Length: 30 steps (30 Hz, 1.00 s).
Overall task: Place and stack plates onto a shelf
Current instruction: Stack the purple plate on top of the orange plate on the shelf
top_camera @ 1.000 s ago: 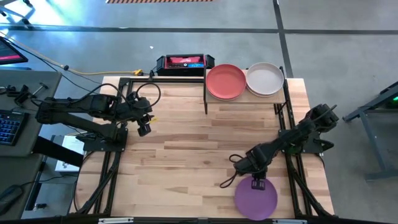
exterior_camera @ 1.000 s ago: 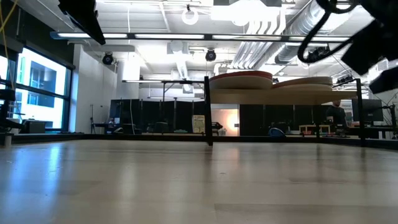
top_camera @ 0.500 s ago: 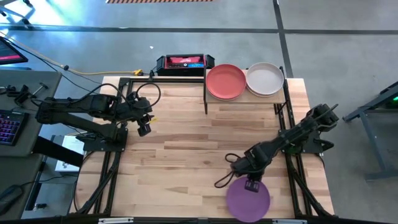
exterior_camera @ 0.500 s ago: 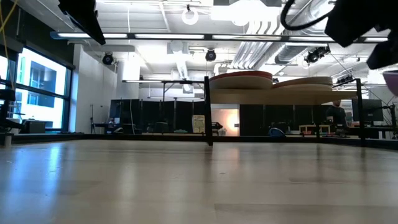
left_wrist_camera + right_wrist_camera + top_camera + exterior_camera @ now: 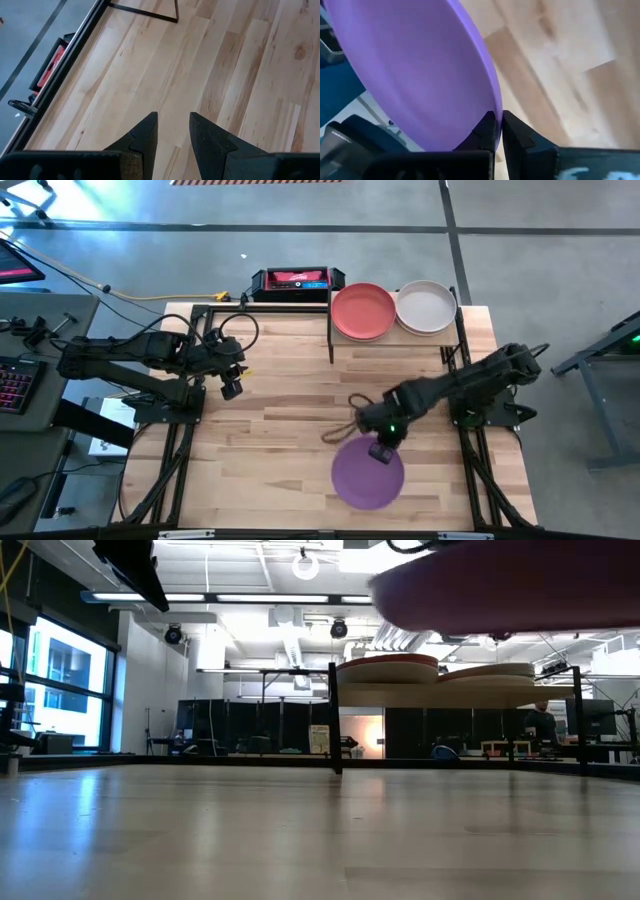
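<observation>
A round matte purple plate (image 5: 367, 472) is held by its rim in the clamped right gripper (image 5: 381, 451) above the near table; it should be kept level toward the far light-wood shelf (image 5: 395, 335). The left gripper (image 5: 232, 389) waits, narrowly parted, at left.

Purple plate (image 5: 366, 473) aloft; two (orange-red (image 5: 362, 311), off-white (image 5: 427, 307)) shelved

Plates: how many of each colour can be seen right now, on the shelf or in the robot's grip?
Orange-red plate, top of the shelf stack: 1
Off-white plate, top of the shelf stack: 1
Purple plate, held by the right end effector: 1
Total visible: 3; any plates beneath the top ones are hidden.
</observation>
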Motion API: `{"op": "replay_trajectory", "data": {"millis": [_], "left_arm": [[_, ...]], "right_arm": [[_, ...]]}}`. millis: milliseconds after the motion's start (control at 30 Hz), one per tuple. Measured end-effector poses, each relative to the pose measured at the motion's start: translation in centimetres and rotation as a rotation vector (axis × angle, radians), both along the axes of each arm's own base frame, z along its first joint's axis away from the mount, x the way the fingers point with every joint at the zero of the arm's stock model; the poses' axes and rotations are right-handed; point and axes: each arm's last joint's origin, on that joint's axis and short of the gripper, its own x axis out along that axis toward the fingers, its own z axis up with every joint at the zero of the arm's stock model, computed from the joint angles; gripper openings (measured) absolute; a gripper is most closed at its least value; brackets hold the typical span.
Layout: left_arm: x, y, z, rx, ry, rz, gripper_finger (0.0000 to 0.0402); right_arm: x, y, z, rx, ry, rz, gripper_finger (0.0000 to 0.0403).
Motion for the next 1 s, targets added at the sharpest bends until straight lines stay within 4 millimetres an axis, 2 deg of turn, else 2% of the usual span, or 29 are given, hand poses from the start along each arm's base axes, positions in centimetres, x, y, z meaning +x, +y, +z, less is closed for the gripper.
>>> {"op": "replay_trajectory", "data": {"millis": [133, 300, 533, 767, 1000], "left_arm": [[0.0, 0.0, 0.0, 0.000, 0.000, 0.000, 0.0104], [0.0, 0.0, 0.0, 0.005, 0.003, -0.005, 0.0104], [0.0, 0.0, 0.0, 0.014, 0.002, 0.000, 0.0104], [0.1, 0.1, 0.0, 0.029, -0.004, 0.013, 0.0104], [0.9, 0.2, 0.7, 0.088, -0.108, 0.033, 0.0104]], "right_arm": [[0.5, -2.7, 1.6, -0.025, 0.012, -0.025, 0.0000], [0.9, -7.1, 3.2, -0.051, 0.000, -0.055, 0.0000], [0.8, -14.7, 5.6, -0.078, -0.095, -0.094, 0.0000], [-1.9, -22.7, 8.5, -0.120, -0.183, -0.219, 0.0000], [-5.9, -28.7, 12.5, -0.220, -0.306, -0.430, 0.0000]]}}
